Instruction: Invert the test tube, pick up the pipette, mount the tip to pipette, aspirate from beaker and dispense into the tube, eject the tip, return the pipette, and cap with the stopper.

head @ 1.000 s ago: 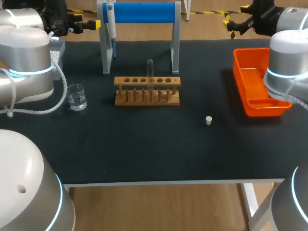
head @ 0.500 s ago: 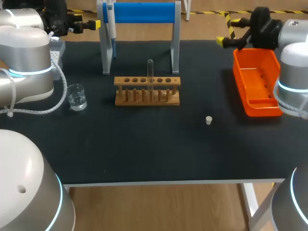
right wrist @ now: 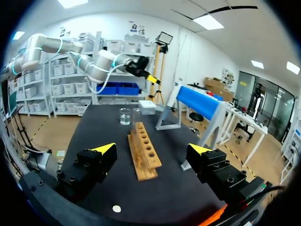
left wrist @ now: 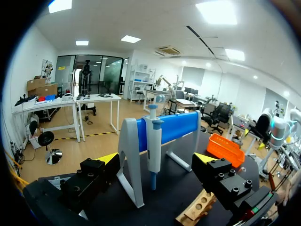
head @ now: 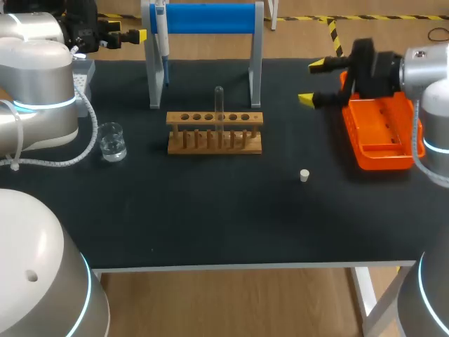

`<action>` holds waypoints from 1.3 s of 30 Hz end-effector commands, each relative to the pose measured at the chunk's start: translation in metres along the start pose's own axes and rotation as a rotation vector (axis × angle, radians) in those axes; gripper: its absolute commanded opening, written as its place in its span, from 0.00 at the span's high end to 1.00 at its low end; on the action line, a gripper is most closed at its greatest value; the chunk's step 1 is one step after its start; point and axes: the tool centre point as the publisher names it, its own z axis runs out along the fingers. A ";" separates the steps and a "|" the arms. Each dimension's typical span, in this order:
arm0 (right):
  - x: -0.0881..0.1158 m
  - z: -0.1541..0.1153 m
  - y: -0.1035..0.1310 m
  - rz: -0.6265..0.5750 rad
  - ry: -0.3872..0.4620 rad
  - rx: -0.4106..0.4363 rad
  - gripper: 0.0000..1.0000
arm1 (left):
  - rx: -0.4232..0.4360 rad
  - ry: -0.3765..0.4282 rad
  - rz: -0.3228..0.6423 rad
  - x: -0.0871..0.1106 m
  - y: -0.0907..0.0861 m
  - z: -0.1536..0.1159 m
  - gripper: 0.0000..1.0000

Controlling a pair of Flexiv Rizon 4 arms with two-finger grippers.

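A: Holding status?
B: Left gripper (left wrist: 155, 159) and right gripper (head: 312, 82), upper right: fingers spread wide, both empty.
A: Task item location?
B: Clear glass test tube (head: 219, 105), upside down in pale wooden rack (head: 210, 144), frame centre.

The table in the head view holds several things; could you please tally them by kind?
Test tube: 1
Beaker: 1
Pipette: 1
Stopper: 1
Wooden rack: 1
Blue stand: 1
Orange tray: 1
Grey box: 1
Total: 8
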 end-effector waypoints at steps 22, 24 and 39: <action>0.042 0.051 -0.015 -0.030 0.026 -0.098 0.00 | 0.000 0.000 0.000 0.000 0.000 0.000 0.00; 0.044 0.054 -0.016 -0.031 0.026 -0.097 0.00 | 0.000 0.000 0.000 0.000 0.000 0.000 0.00; 0.043 0.069 -0.019 -0.032 -0.015 -0.076 0.00 | 0.000 0.000 0.000 0.000 0.000 0.000 0.00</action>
